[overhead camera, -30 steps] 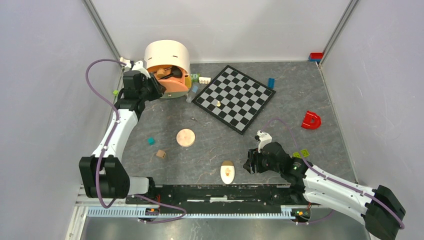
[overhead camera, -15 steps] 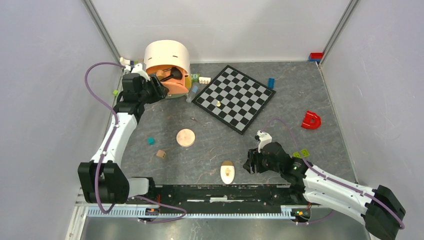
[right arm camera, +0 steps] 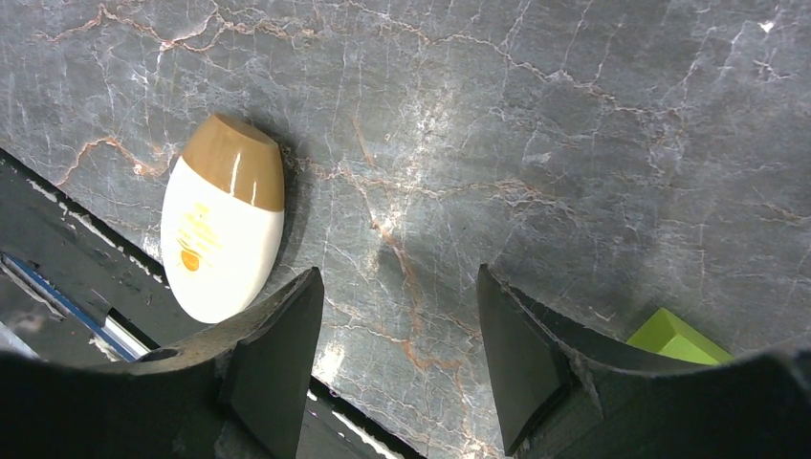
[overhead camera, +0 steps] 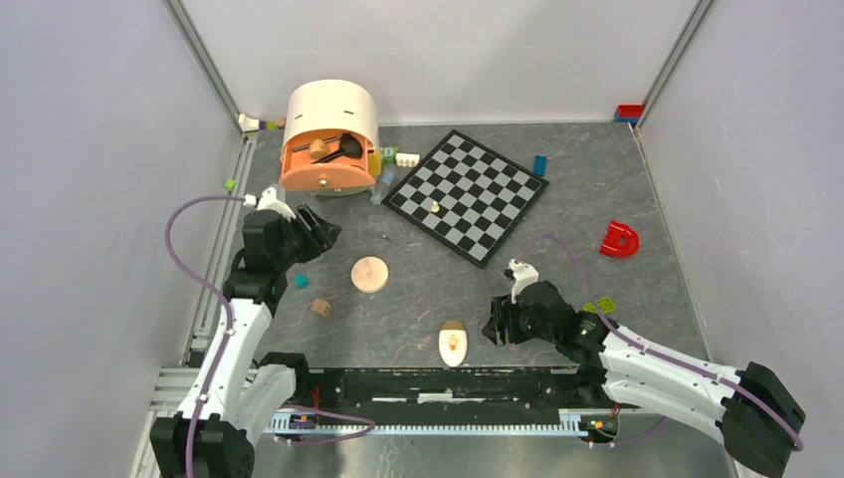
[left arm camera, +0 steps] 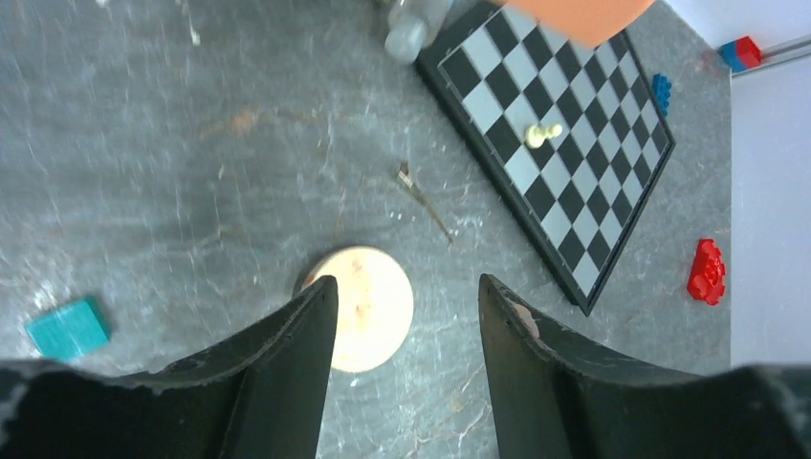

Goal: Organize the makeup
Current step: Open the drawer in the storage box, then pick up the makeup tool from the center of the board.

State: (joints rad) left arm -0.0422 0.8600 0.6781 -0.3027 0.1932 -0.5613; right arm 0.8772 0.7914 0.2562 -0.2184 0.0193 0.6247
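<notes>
Left hand (overhead camera: 320,233): wide open and empty; it hangs over the table (overhead camera: 617,179), left of centre, touching nothing.
Right hand (overhead camera: 495,329): wide open and empty, low over the near part of the table, touching nothing.
Round compact (overhead camera: 369,274): flat on the table, near the left hand and apart from it, toward the centre and the near side. In the left wrist view it shows between the two fingers (left arm camera: 277,382), partly hidden by one of them.
Cream oval bottle (overhead camera: 453,344): flat at the near edge, its brown cap pointing to the far side. It lies just left of the right hand, outside the fingers and not touching them.
Peach case (overhead camera: 333,105): at the far left corner, its orange tray (overhead camera: 323,179) holding brushes (overhead camera: 340,147); well apart from both hands.
Chessboard (overhead camera: 468,194): right of the case, with a pale pawn (overhead camera: 435,206) on it.
Loose toys: teal cube (overhead camera: 301,281) and brown cube (overhead camera: 319,307) near the left arm; red piece (overhead camera: 619,240) and blue brick (overhead camera: 539,164) on the right; green pieces (overhead camera: 600,306) by the right arm.
Top view only: both arms, the brushes in the case, the brown cube.
Left wrist view only: the clear gap between the left hand's fingers.
Right wrist view only: bare table between the right hand's fingers.
</notes>
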